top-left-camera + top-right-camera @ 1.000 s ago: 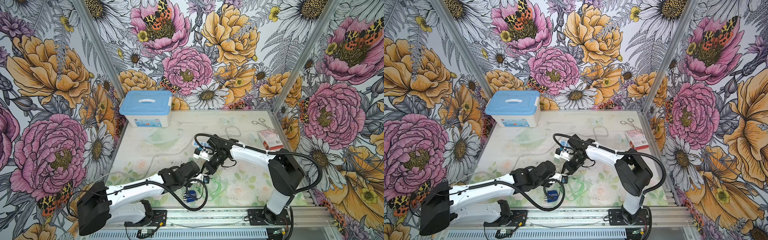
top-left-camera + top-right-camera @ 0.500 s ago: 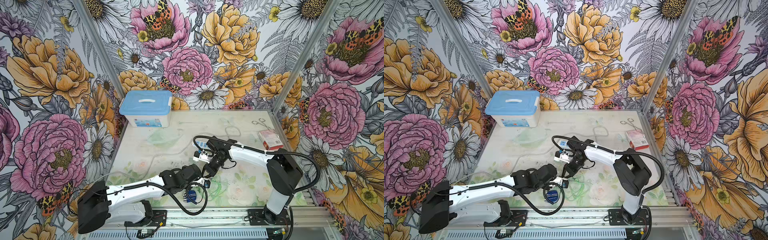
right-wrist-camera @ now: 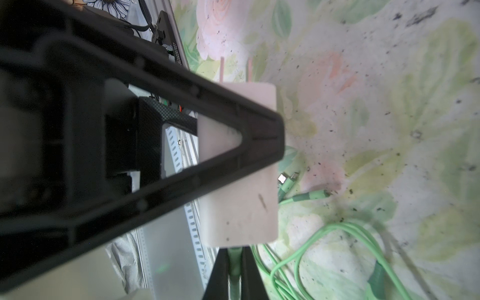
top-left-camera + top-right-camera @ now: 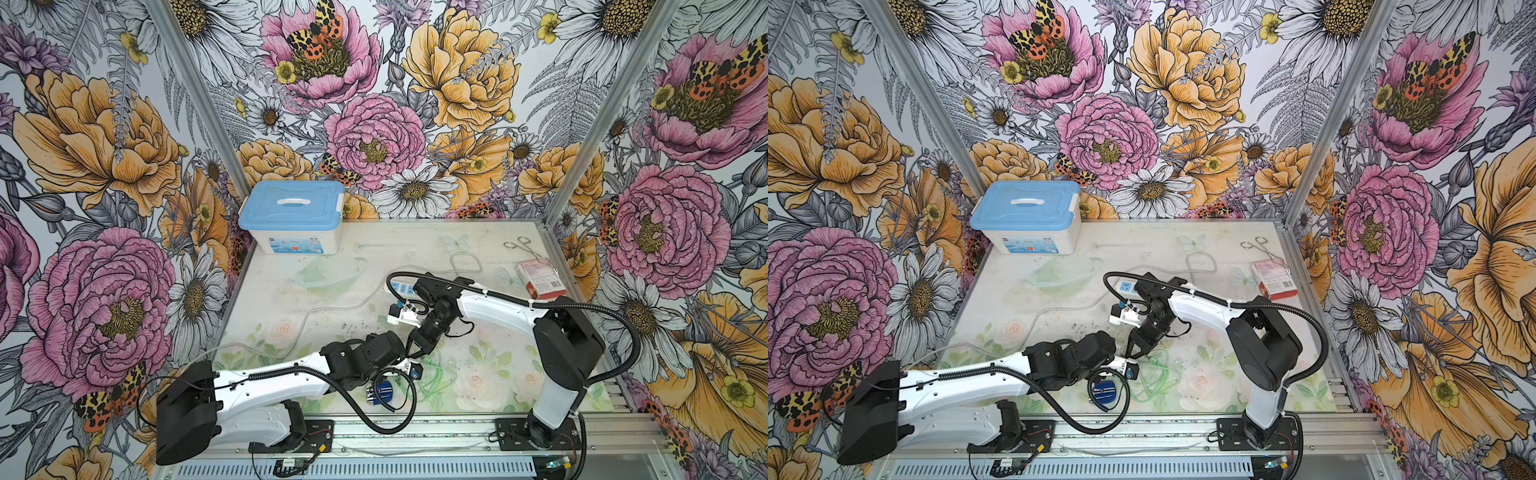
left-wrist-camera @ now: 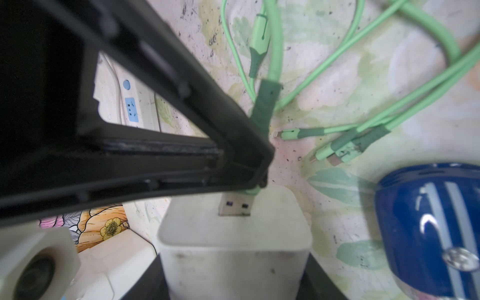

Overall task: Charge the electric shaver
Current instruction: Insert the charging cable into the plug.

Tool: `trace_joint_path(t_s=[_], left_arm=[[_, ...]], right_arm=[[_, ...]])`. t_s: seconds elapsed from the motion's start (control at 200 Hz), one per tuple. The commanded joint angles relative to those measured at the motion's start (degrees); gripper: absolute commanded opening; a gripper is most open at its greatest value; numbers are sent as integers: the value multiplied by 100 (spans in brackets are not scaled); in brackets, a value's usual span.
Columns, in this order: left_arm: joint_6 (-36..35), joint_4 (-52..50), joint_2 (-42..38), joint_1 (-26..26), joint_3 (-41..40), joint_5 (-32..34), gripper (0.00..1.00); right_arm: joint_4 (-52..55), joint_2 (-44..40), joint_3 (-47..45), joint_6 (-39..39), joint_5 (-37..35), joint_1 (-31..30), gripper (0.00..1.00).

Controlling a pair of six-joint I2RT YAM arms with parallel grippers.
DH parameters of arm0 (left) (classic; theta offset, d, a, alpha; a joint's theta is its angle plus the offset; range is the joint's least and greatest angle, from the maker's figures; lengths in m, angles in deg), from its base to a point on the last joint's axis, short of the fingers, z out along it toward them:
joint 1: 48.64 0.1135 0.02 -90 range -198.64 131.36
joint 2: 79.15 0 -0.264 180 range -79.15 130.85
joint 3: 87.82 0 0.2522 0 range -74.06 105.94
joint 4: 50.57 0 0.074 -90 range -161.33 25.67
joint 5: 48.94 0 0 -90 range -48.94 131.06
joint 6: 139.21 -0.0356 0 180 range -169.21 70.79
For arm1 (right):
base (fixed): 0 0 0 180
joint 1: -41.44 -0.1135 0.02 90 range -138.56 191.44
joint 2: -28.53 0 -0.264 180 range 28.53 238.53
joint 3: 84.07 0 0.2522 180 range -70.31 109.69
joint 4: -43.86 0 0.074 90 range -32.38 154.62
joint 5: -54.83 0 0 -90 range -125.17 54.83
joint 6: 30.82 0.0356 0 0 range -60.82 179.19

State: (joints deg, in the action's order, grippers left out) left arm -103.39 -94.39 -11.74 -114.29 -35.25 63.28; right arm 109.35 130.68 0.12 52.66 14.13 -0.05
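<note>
The dark blue electric shaver (image 4: 384,390) (image 4: 1105,390) (image 5: 428,228) with silver stripes lies on the table near the front edge, beside my left gripper. My left gripper (image 5: 235,272) (image 4: 409,366) is shut on a white cube charger (image 5: 233,241) (image 3: 241,213). My right gripper (image 3: 235,270) (image 4: 415,351) is shut on the USB plug (image 5: 235,205) of a green cable (image 5: 324,59) (image 3: 311,246). The plug's metal tip meets the charger's face. How deep it sits I cannot tell.
A white power strip (image 4: 399,286) (image 5: 131,109) with blue sockets lies behind the right arm. A blue-lidded box (image 4: 295,216) stands at the back left. Forceps (image 4: 525,247) and a red carton (image 4: 540,278) lie at the back right. The strip's pale cord crosses the middle.
Both grippers have shifted slightly toward the front edge. The shaver has not moved.
</note>
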Motion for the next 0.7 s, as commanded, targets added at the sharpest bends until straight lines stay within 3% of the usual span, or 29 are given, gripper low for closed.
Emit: trace_joint_path(t_s=[0.0,0.691], left_arm=[[23,449,25,-363,275,-882,0],[-56,625,35,-256,263,-796,0]], right_arm=[[-910,103,431,-146,-210,202,0],[-842,339,276,-231,-102,153,0]])
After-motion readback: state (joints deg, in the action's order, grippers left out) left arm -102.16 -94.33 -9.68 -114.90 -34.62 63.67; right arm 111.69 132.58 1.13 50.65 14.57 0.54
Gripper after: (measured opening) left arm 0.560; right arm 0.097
